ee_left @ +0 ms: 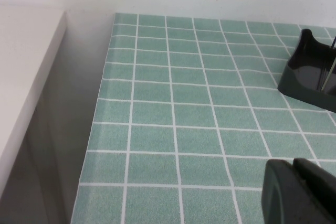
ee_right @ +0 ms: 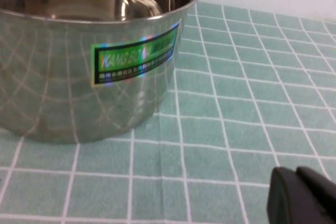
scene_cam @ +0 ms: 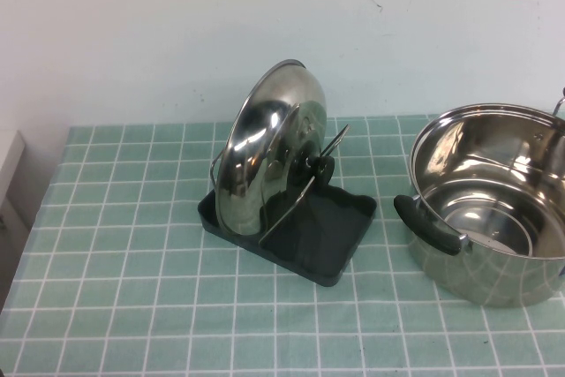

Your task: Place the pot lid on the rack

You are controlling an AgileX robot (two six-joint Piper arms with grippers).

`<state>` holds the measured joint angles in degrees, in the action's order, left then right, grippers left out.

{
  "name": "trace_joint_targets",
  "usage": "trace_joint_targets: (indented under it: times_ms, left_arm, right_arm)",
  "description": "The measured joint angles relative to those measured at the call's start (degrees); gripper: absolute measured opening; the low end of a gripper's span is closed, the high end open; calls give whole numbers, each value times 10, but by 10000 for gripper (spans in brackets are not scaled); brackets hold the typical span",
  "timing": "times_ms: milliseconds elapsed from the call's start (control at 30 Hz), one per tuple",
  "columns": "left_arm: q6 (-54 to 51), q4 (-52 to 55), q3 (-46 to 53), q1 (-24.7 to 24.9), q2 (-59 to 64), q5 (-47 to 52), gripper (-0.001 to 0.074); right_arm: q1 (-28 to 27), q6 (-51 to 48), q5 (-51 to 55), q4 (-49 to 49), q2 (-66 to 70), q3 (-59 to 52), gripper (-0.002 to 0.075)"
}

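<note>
The job looked finished. The pot lid (scene_cam: 269, 152) stood on edge in the rack (scene_cam: 340, 245), tilted back a little and leaning on the wire loops (scene_cam: 300, 192), its black knob (scene_cam: 318, 168) facing the pot (scene_cam: 485, 209). The rack sat on the green tiled tablecloth (scene_cam: 132, 289), a short way to the left of the open pot, not touching it. Nothing held the lid; as far as I could judge it rested there on its own, and nothing seemed left to do but keep the arms clear.

The left gripper (ee_left: 300, 192) hung low over bare tiles near the table's left edge, well away from the rack's corner (ee_left: 310, 72), holding nothing. The right gripper (ee_right: 304, 195) hovered beside the pot's labelled wall (ee_right: 136, 59), also empty. Both sets of fingers appeared pressed together, with only a thin seam between them.
</note>
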<state>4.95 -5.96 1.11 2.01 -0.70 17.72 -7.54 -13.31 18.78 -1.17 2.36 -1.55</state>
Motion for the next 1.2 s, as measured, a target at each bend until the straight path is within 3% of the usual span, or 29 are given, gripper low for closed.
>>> trace_joint_targets:
  times_ms: [333, 533, 767, 1200]
  left_arm:
    - [0, 0, 0, 0, -1, 0, -1]
    - [0, 0, 0, 0, -1, 0, -1]
    - [0, -1, 0, 0, -1, 0, -1]
    - [-1, -1, 0, 0, -1, 0, -1]
  right_arm:
    - [0, 51, 2, -1, -31, 0, -1]
    - [39, 93, 7, 8, -31, 1, -1]
    - [45, 123, 9, 12, -31, 1, -1]
    - [45, 133, 11, 25, -31, 2, -1]
